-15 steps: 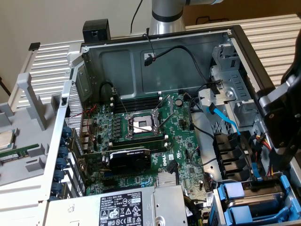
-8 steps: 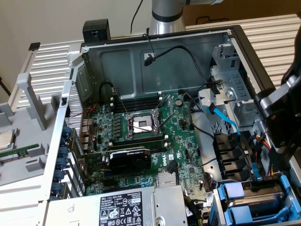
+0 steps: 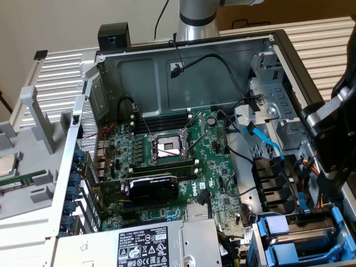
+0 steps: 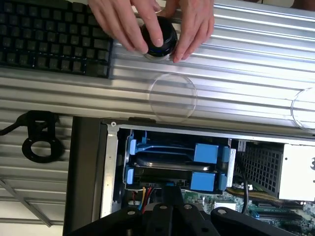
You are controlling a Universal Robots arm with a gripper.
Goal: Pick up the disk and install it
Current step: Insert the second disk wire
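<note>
Looking down from the wrist, the dark body of the claw [image 4: 167, 219] is seen nearest, at the picture's edge; whether it is spread or pressed together cannot be told, and nothing is seen held in it. Just beyond it, the open computer case [image 4: 88, 167] is shown, with two blue-railed drive trays [image 4: 172, 164] stacked in their bay. A flat grey drive, taken to be the disk [image 4: 170, 162], is seated in the upper tray; its label is hidden. Farther off, a ribbed metal worktop [image 4: 236, 73] is crossed, and a person's hands [image 4: 152, 22] are seen on a round black object [image 4: 158, 37] beside a keyboard [image 4: 49, 37].

In the exterior view the arm [image 3: 334, 133] is found at the exterior view's right, above the drive bay [image 3: 300, 239].

The step is judged to be the approach before any grasp. A grip on the blue rails would be called for.
</note>
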